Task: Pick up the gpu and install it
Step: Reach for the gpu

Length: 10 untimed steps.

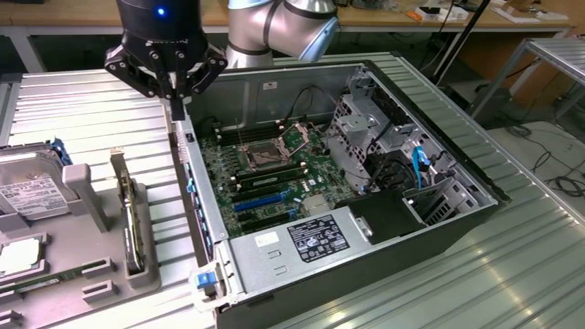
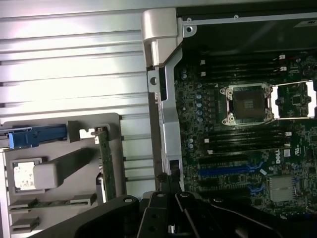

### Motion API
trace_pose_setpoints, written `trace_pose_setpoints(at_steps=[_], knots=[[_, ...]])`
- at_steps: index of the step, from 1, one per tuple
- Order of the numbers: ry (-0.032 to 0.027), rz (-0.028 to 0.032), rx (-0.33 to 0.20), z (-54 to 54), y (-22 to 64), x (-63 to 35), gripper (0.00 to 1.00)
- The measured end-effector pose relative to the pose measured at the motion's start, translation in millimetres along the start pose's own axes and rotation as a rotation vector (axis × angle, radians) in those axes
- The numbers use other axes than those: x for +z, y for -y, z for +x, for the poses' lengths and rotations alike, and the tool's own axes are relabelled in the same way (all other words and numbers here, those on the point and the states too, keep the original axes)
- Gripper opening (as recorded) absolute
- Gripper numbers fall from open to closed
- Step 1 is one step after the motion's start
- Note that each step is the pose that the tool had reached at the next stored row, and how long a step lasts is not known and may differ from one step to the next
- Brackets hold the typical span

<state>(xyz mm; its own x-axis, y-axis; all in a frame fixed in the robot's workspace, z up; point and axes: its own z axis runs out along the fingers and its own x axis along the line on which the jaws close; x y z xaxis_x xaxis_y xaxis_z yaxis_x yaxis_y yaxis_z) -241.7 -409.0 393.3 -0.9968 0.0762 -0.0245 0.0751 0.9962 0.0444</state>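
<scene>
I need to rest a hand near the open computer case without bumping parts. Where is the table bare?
Bare ribbed table lies behind the grey tray, up to the case wall under the gripper. A wider bare stretch runs along the case's other side, at the exterior view's right. Crowded: the tray, holding the hard drive and gpu, and the case's inside.

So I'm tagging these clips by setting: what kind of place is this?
Likely a robotics lab or workshop: an open computer case lies on a ribbed metal table, and a parts tray holds the gpu beside it.

One gpu (image 1: 135, 233), one hard drive (image 1: 32, 188)
</scene>
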Motion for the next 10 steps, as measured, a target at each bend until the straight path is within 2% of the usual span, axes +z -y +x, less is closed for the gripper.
trace_pose_setpoints(at_steps=[10], knots=[[0.0000,0.0000,0.000,11.0,2.8,-0.4,0.11]])
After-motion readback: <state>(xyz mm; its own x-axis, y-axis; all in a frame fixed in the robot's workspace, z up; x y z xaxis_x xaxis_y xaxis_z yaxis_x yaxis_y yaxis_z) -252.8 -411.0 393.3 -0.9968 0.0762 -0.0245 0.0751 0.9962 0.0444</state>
